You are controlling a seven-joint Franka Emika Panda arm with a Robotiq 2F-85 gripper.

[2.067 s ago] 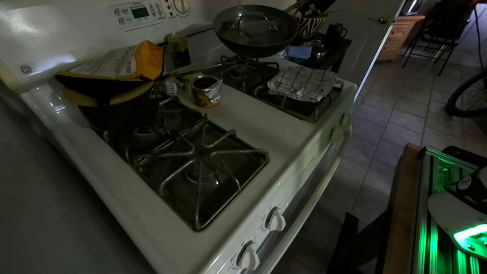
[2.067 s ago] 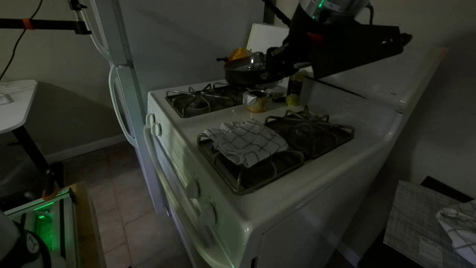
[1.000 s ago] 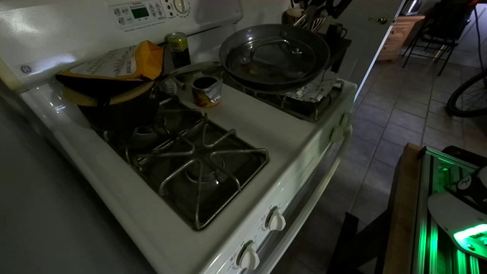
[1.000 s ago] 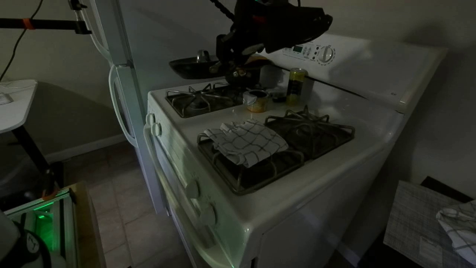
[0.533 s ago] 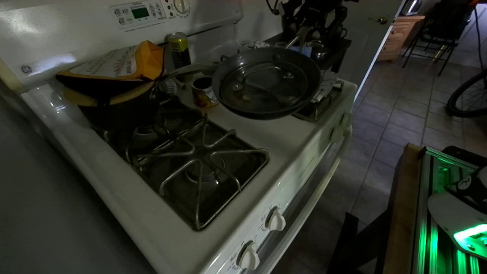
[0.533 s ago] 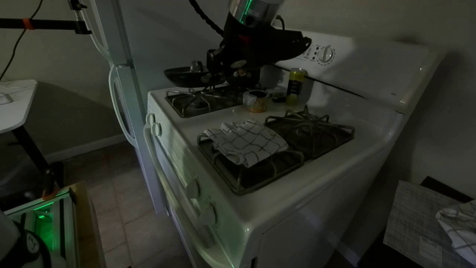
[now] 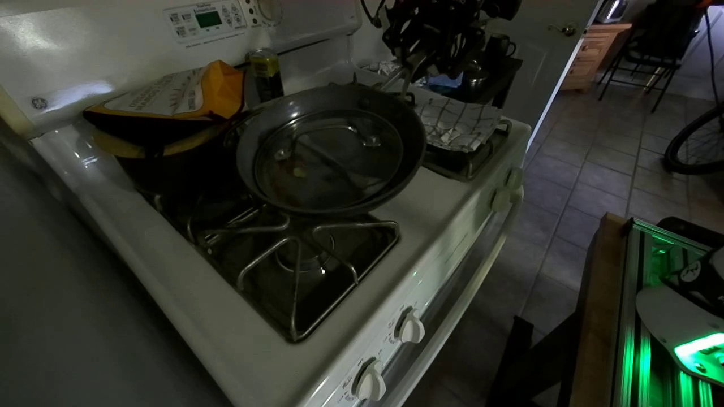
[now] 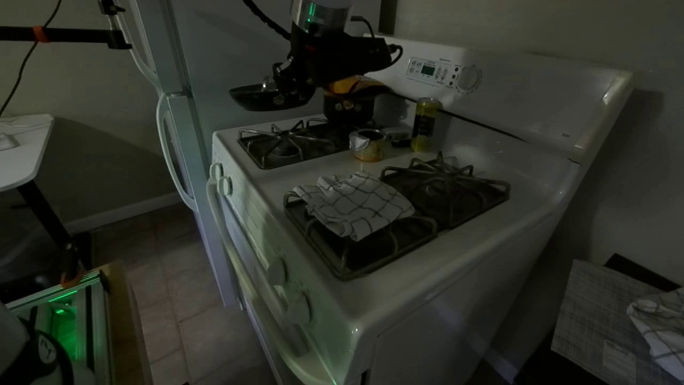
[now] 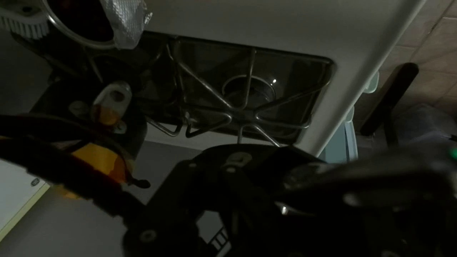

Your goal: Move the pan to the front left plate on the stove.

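Note:
The pan (image 7: 414,141) is wide, shallow and dark grey, and a glass lid with a metal handle (image 7: 334,134) lies inside it. My gripper (image 7: 412,66) is shut on the pan's handle and holds it in the air. In an exterior view the pan (image 8: 255,100) hangs above the front left plate (image 8: 284,148), with a gap beneath. The front left plate also shows in an exterior view (image 7: 297,240) and in the wrist view (image 9: 246,107); its black grate is bare. In the wrist view my gripper (image 9: 282,189) is very dark and its fingertips are hard to make out.
A dark pot (image 7: 175,169) with a yellow bag (image 7: 218,90) on top stands on the rear left burner. A foil-topped can (image 8: 368,147) and a yellow-green can (image 8: 426,125) stand mid-stove. A checked towel (image 8: 355,206) covers the front right grate. A fridge (image 8: 272,59) stands beside the stove.
The gripper has carried the pan from over the right burners to over the left ones. The pan has also come down slightly. Nothing else has moved.

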